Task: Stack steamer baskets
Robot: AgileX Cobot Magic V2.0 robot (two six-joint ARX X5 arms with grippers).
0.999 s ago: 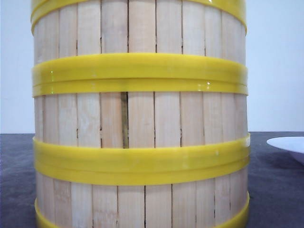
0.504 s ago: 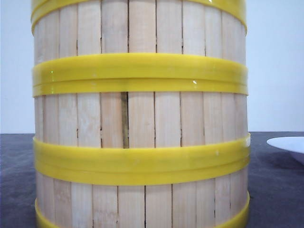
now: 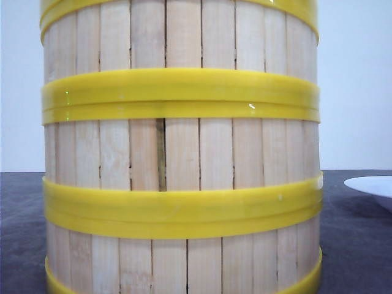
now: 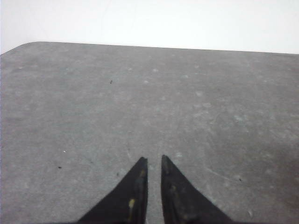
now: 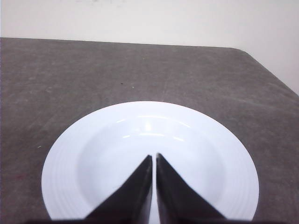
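Baskets (image 3: 180, 153): stacked in one column right in front of the front camera, filling most of that view; yellow bands mark the joints between tiers, and the top runs out of frame.
Table (image 4: 140, 93): grey, mottled; the stack stands on it.
Plate (image 5: 149, 154): white, to the right of the stack and apart from it.
Left gripper (image 4: 153, 161): fingers nearly together with a thin gap, holding nothing, over bare table.
Right gripper (image 5: 153, 157): fingers pressed together, empty — poised above the plate.
Handling: probably light and stiff — thin wooden slats, smooth plastic bands that could slip under a pinch.
Hold: best over a rim, one finger inside the wall and one outside.
Progress: the stack looks built, though its top is unseen.
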